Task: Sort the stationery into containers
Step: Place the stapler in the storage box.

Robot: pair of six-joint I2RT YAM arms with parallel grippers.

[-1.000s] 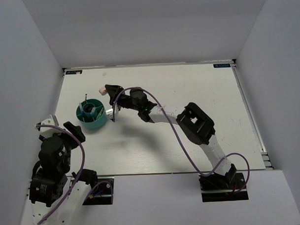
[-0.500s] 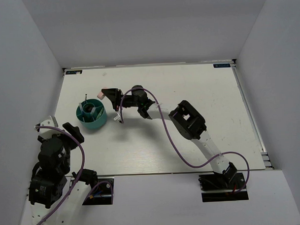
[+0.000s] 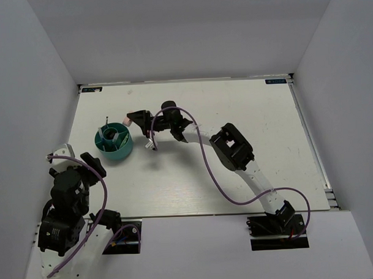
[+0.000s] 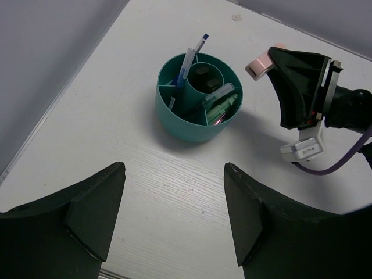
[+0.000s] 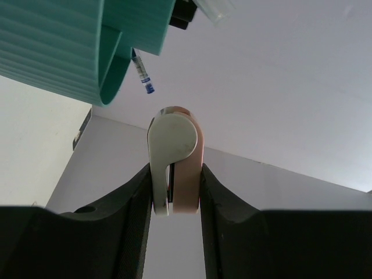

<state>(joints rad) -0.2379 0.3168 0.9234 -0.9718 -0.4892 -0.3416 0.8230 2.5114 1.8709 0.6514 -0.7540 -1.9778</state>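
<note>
The round teal holder [image 3: 114,142] stands at the left of the table; it also shows in the left wrist view [image 4: 199,97] and in the right wrist view [image 5: 75,46]. It holds blue pens [image 4: 187,61], a pale green marker [image 4: 222,104] and dark markers in its compartments. My right gripper [image 3: 133,119] is shut on the pink-and-white block [image 5: 174,160], held in the air just right of the holder's rim; the block also shows in the left wrist view [image 4: 258,64]. My left gripper [image 4: 174,221] is open and empty, near the front left, facing the holder.
White walls enclose the table on three sides. The right arm [image 3: 236,150] stretches diagonally across the table's middle with its purple cable [image 3: 206,169]. The table's left edge [image 4: 35,139] runs close beside the holder.
My right gripper has moved a little left and toward the holder with the block in it. The left arm has barely shifted.
</note>
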